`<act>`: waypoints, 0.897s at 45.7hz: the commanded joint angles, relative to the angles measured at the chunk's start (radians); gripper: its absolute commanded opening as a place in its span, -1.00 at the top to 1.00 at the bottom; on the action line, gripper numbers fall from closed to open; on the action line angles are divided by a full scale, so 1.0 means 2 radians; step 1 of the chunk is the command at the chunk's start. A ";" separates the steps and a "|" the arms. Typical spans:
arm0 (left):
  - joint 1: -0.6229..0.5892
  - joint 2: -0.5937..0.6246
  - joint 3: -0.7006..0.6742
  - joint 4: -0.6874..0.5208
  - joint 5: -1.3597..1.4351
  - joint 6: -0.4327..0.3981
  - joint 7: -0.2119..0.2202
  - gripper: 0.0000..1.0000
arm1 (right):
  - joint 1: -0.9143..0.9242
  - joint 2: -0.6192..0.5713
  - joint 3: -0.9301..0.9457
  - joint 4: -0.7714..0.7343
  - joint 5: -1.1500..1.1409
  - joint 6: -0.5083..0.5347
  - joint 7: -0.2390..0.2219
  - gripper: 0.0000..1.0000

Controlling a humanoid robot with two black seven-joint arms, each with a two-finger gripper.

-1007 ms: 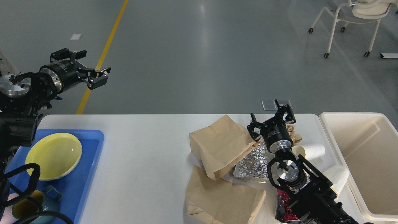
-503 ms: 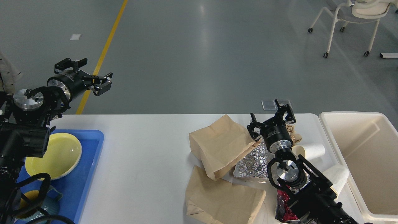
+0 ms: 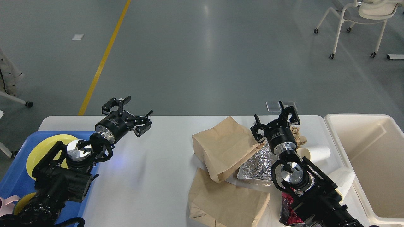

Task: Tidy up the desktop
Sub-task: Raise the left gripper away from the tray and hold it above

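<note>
Both empty and spread, the left gripper point(image 3: 139, 121) and right gripper point(image 3: 277, 118) flank paper bags point(image 3: 225, 148) littering the desktop point(image 3: 157, 164), poised for clearing.

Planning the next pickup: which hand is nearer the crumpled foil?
Right. The right hand hovers just above the foil, beside the paper bag; the left hand is far off, near the blue tray.

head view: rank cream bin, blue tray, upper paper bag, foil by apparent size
1. Cream bin, though cut off by the frame.
2. Blue tray, partly hidden by the left arm, so its place above the bag is unsure.
3. Upper paper bag.
4. Foil, partly covered.
</note>
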 commanded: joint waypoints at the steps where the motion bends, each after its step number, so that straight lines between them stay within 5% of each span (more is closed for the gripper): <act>1: -0.001 -0.013 -0.031 0.011 -0.001 -0.001 -0.001 -0.94 | 0.000 0.000 0.000 0.001 0.000 0.000 0.000 -1.00; 22: 0.000 -0.010 -0.049 0.052 0.003 -0.071 -0.006 -0.94 | 0.000 0.000 0.000 0.001 0.000 0.000 0.000 -1.00; 25: 0.001 -0.012 -0.049 0.053 0.003 -0.094 -0.023 -0.94 | 0.000 0.000 0.000 0.001 0.000 0.000 0.000 -1.00; 32: 0.021 -0.019 -0.046 0.052 0.002 -0.122 -0.101 -0.94 | 0.000 0.000 0.000 0.000 0.000 0.000 0.000 -1.00; 41: 0.027 -0.015 -0.040 0.053 0.005 -0.140 -0.109 -0.94 | 0.000 0.000 0.000 0.001 0.000 0.000 0.000 -1.00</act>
